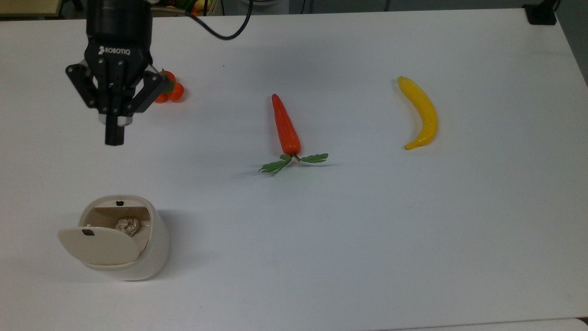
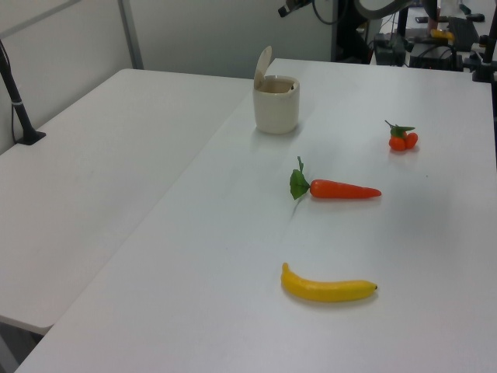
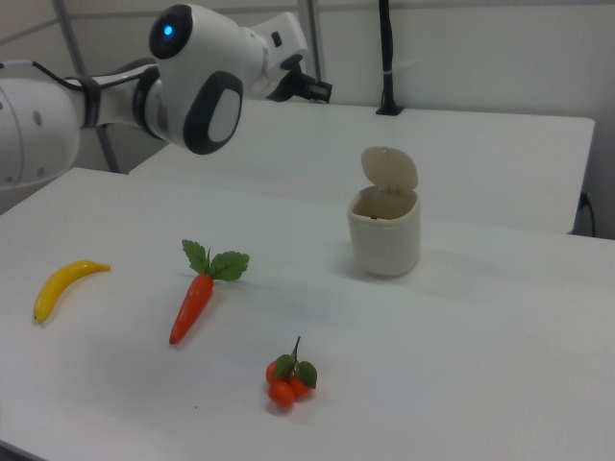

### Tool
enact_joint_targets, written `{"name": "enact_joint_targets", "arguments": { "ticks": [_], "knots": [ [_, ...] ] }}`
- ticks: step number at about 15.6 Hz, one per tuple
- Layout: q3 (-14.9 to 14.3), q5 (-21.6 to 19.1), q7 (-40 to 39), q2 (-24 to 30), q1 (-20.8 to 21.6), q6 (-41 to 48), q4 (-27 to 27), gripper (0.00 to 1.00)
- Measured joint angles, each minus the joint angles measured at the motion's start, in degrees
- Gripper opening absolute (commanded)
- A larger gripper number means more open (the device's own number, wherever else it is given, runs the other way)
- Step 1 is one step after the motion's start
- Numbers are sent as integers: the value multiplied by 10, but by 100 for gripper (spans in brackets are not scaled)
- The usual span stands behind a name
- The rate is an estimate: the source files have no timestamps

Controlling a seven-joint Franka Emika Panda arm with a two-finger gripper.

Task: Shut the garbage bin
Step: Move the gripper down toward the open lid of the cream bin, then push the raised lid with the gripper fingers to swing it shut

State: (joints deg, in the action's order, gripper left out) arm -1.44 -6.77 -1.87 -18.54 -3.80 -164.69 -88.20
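The cream-white garbage bin point(image 1: 151, 248) stands at the top view's lower left. Its hinged lid point(image 1: 98, 246) is swung up and open, and a crumpled wad point(image 1: 127, 225) lies inside. The bin point(image 2: 276, 109) shows in the left view with the lid point(image 2: 263, 66) upright, and the bin point(image 3: 384, 238) shows in the right view with the lid point(image 3: 389, 171) tilted back. My black gripper point(image 1: 114, 136) hangs above the table, well short of the bin toward the top view's upper edge. It is shut and holds nothing. The gripper point(image 3: 315, 91) also sits high in the right view.
A cluster of small tomatoes point(image 1: 171, 91) lies just to the top view's right of my gripper. A carrot point(image 1: 285, 126) lies mid-table and a banana point(image 1: 420, 112) further right. A second white table point(image 2: 93, 179) adjoins in the left view.
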Motion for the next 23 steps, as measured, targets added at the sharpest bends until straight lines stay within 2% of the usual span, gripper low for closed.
{"name": "enact_joint_targets", "arguments": {
  "ticks": [8, 13, 23],
  "knots": [
    [-17, 0, 0, -118, -14, -9, 132, 0],
    [-20, 0, 0, -181, -13, -105, 146, 0],
    [-22, 10, -6, -235, -13, -117, 171, 0]
  ]
}}
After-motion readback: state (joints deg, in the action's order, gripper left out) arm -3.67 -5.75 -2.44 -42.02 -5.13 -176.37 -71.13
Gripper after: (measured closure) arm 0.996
